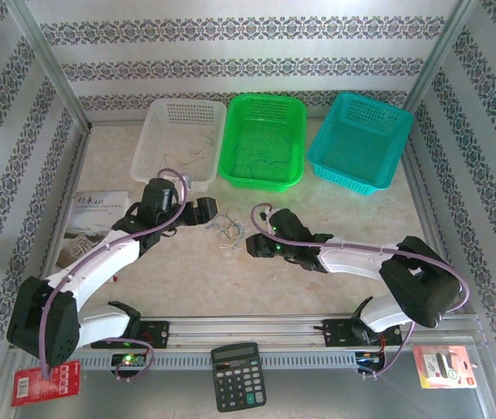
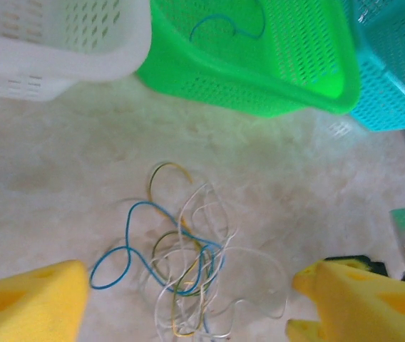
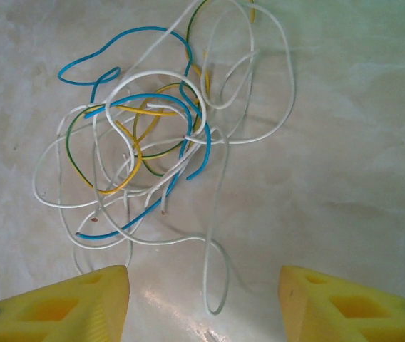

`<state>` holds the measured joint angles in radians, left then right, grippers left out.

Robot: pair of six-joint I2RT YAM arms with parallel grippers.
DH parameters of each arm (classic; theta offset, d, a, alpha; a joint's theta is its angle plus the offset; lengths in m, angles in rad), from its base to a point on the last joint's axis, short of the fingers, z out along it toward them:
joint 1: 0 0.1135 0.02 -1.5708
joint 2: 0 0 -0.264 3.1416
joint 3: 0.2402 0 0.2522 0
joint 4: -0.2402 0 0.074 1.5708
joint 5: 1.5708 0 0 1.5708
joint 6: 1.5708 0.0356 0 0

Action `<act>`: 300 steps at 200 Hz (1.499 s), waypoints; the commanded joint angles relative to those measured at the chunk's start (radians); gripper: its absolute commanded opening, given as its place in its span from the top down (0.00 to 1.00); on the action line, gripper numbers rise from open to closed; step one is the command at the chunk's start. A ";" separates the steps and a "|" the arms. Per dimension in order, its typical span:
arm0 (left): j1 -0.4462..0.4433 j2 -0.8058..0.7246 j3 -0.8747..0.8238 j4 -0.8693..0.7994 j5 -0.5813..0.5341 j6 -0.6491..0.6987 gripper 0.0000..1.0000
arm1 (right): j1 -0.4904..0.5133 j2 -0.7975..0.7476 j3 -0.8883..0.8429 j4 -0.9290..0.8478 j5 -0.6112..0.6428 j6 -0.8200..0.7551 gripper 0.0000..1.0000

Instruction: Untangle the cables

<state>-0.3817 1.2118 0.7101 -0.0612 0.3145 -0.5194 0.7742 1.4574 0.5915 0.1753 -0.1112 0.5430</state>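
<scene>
**newbie:** So which arm is actually closer to the cables (image 1: 229, 231) right now? Trying to guess who goes first

**mod_ray:** Honestly it's pretty much a toss-up. From the top view the tangle sits on the counter (image 1: 344, 218) right between the two arms. The left hand (image 1: 216, 213) is just up and left of it, and the right hand (image 1: 251, 246) is just down and right. Both are near it and neither is touching it

**newbie:** Are they holding anything?

**mod_ray:** Nope. Both are spread wide with nothing in them. Each wrist cam has the clump dead ahead between the yellow fingers (image 3: 53, 306)

**newbie:** Does the pile have a long side?

**mod_ray:** Not really, it's a roundish knot of blue, white and yellow-green strands with a few strays poking out. On the right wrist cam a white loop (image 3: 217, 285) trails back toward that hand, down into the gap between its fingers. On the left wrist cam a blue loop (image 2: 110, 267) sticks out near the left finger. My guess is those two loose ends are the easy grabs, one per arm, pulling apart along the line between the hands
</scene>
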 commanded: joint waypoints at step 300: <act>-0.077 0.373 0.086 0.021 -0.131 0.151 0.83 | -0.052 0.045 -0.023 0.084 -0.035 0.006 0.45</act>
<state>-0.4454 1.5776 0.7597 -0.0154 0.2043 -0.4015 0.7284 1.4830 0.5663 0.2314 -0.1471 0.5465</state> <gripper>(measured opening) 0.213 0.553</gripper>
